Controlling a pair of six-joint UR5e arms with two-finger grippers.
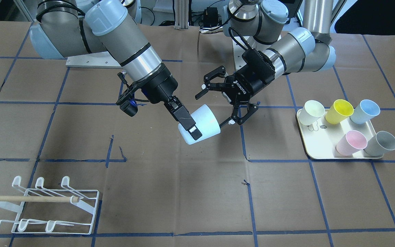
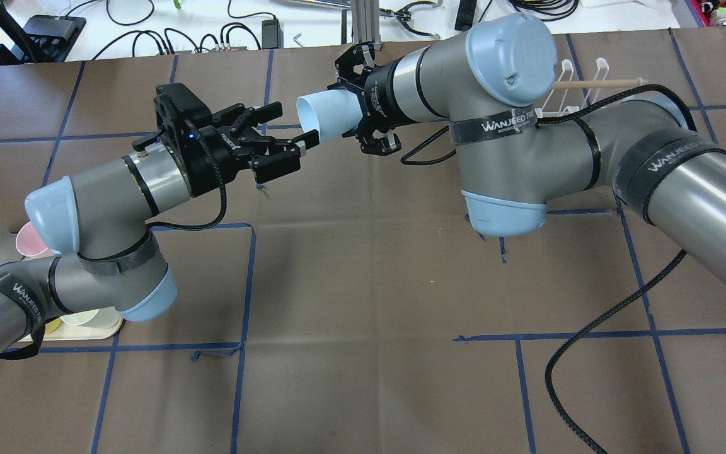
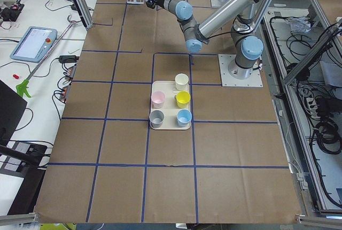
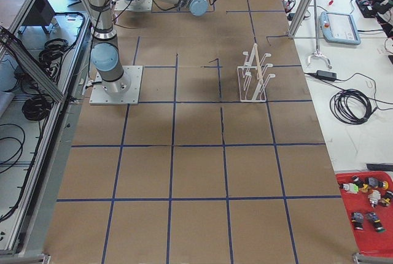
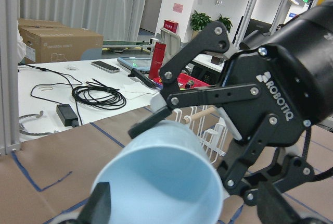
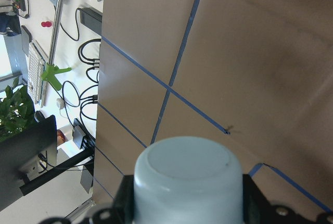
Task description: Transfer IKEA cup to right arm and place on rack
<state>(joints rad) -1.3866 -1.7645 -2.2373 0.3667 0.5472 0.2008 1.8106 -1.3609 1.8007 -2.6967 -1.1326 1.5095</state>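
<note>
The pale blue IKEA cup (image 1: 202, 121) hangs on its side above the middle of the table. My right gripper (image 1: 190, 127) is shut on its base end, one finger (image 1: 185, 118) lying along the wall. The cup's mouth (image 5: 161, 182) faces my left gripper (image 1: 216, 104), which is open, its fingertips just past the rim on either side and apart from it. In the overhead view the cup (image 2: 325, 110) sits between the left gripper (image 2: 290, 128) and the right gripper (image 2: 353, 101). The white wire rack (image 1: 39, 206) with its wooden dowel stands empty on the right arm's side.
A cream tray (image 1: 321, 151) on the left arm's side holds several cups: cream, yellow, blue, pink and grey. Blue tape lines cross the brown table cover. In the overhead view the right arm hides most of the rack (image 2: 574, 72).
</note>
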